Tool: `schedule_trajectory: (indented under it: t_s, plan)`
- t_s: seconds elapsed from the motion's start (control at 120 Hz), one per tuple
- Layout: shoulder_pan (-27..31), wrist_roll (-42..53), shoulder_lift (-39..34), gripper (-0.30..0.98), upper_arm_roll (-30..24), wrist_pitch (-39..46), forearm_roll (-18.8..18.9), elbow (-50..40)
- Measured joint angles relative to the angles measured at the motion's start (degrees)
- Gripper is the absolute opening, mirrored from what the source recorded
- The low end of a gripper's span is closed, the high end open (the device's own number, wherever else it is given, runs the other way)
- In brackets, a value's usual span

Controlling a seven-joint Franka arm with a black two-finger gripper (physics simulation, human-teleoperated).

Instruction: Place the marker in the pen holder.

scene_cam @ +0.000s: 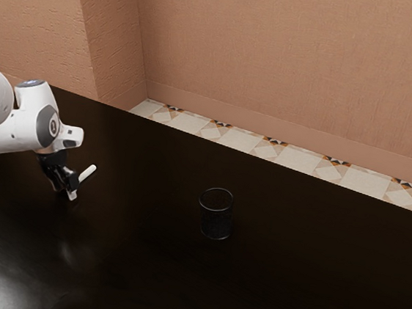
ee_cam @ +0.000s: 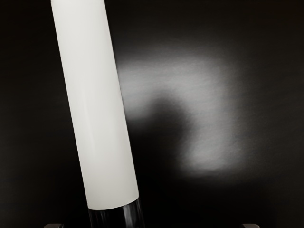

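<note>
The exterior view shows the gripper (scene_cam: 70, 186) low by the dark table (scene_cam: 142, 273), at the end of the white arm (scene_cam: 24, 129), slanting down toward the exterior view's right. The marker (scene_cam: 87, 174) is right at the gripper, tilted, its white end sticking out past it toward the exterior view's right. Whether the gripper is apart, together or clamped on the marker, I cannot tell. In the wrist view the marker runs close in front of the hand, its long white body meeting a glossy black part nearer the gripper, with a soft patch of light on the table beyond. The holder (scene_cam: 216, 216), a dark see-through cup with a round rim, stands upright on the table, well apart from the gripper and marker, toward the exterior view's right.
</note>
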Motion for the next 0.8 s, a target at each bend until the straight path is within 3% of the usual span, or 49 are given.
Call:
schedule_trajectory:
  t_s: [0.45,0.658,0.8]
  plan:
    - [-0.15,3.67,0.09,0.19,-0.25,1.56,-0.3,-0.01]
    - [-0.29,4.45,0.07,0.13,-0.29,1.83,-0.33,0.01]
    - [-0.5,4.69,-0.47,-0.03,-0.31,2.02,-0.08,-0.08]
